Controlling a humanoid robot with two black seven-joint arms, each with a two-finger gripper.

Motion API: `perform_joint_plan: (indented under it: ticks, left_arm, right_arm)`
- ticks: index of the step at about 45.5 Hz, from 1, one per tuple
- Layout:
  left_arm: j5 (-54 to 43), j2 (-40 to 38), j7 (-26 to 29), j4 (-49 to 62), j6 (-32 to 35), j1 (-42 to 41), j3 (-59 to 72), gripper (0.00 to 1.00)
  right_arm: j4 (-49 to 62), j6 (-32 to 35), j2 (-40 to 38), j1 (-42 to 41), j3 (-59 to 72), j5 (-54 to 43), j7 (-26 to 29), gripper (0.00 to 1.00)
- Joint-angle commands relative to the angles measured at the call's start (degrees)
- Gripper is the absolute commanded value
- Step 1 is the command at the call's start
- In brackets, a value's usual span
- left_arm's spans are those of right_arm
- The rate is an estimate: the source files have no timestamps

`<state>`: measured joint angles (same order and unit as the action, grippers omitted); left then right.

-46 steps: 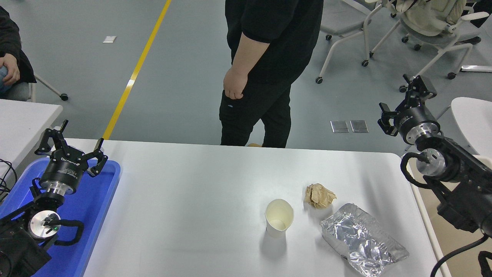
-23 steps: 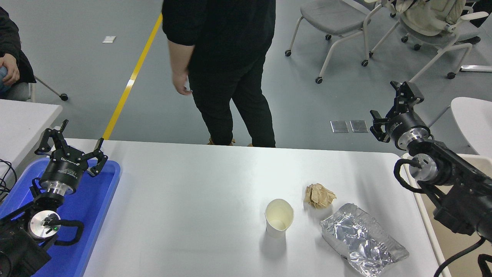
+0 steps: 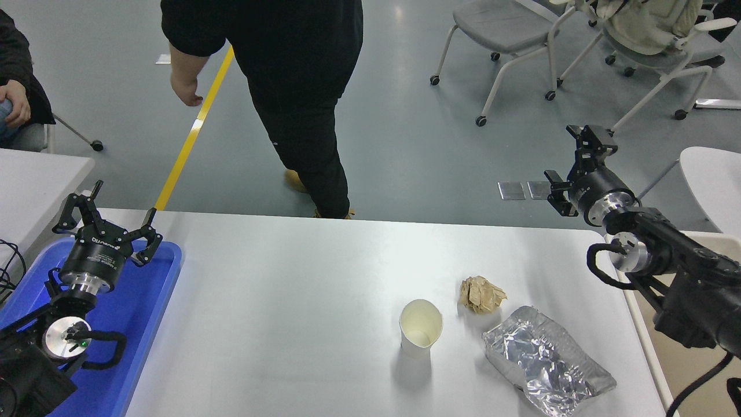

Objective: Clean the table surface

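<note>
The wide white table surface (image 3: 289, 289) fills the lower part of the head view. On its right half stand a white paper cup (image 3: 420, 327), a crumpled brown paper ball (image 3: 481, 294) and a silver foil bag (image 3: 544, 361). My right gripper (image 3: 573, 155) hangs open in the air beyond the table's far right corner, well above and behind these things, holding nothing. My left gripper (image 3: 110, 215) is parked open over the blue tray (image 3: 153, 301) at the lower left.
A person in black (image 3: 278, 75) walks on the floor beyond the table's far edge. Another person's hand (image 3: 16, 104) shows at the left edge. Wheeled chairs (image 3: 521, 46) stand at the back right. A smaller white table (image 3: 715, 185) lies at the right, another (image 3: 29, 185) at the left.
My right arm has swung left and toward the table's far right corner, its gripper still open. The person in black has walked from centre to left. The left arm has not moved.
</note>
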<state>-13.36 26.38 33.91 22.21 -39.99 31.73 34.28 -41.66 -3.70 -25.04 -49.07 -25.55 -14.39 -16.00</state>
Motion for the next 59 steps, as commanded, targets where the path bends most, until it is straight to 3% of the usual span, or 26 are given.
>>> perform_joint_plan:
  ticks: [1, 23, 38, 59]
  left_arm:
    - [0.00, -0.01, 0.01, 0.02, 0.00, 0.00, 0.00, 1.00]
    - [0.00, -0.01, 0.01, -0.07, 0.00, 0.00, 0.00, 1.00]
    - [0.00, -0.01, 0.01, 0.02, 0.00, 0.00, 0.00, 1.00]
    - [0.00, -0.01, 0.01, 0.02, -0.09, 0.00, 0.00, 1.00]
  right_arm:
    - [-6.49, 0.01, -5.81, -2.61, 8.40, -4.23, 0.00, 1.00]
    - [-15.90, 0.01, -10.03, -5.77, 20.27, -41.76, 0.00, 1.00]
    - [-25.83, 0.01, -13.02, -10.61, 32.48, -51.95, 0.00, 1.00]
    - [-26.10, -0.52, -15.83, -13.24, 40.75, -63.91, -0.17, 1.00]
